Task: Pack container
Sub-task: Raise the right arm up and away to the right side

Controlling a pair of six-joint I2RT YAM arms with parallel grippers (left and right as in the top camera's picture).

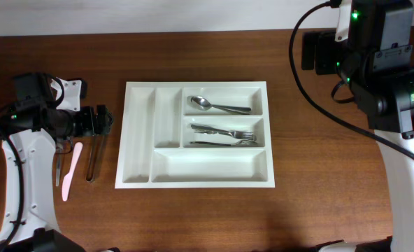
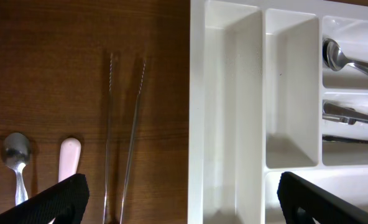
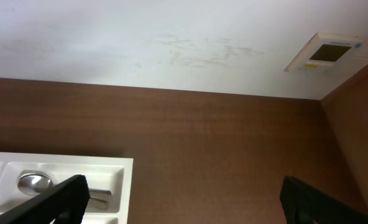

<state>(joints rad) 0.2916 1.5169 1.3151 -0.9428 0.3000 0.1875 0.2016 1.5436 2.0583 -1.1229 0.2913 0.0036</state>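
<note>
The container point(image 1: 193, 85) is a large white tray with five compartments, lying mid-table. A metal spoon point(image 1: 217, 106) lies in its upper right compartment and forks point(image 1: 224, 133) lie in the one below. Left of the tray, metal chopsticks point(image 1: 93, 157), a pink-white utensil point(image 1: 70, 170) and a small spoon point(image 1: 57, 168) rest on the wood. My left gripper point(image 1: 103, 122) hovers open over the chopsticks' upper ends, holding nothing. In the left wrist view the chopsticks point(image 2: 123, 137) lie between the open fingers point(image 2: 59, 202), next to the tray wall point(image 2: 196, 112). My right gripper point(image 1: 317, 52) is open and empty, off the tray's upper right corner point(image 3: 119, 171).
The table is dark wood. A pale wall runs behind its far edge point(image 3: 171, 90), with a small wall panel point(image 3: 324, 53). The right arm's black cable point(image 1: 319, 105) loops over the table right of the tray.
</note>
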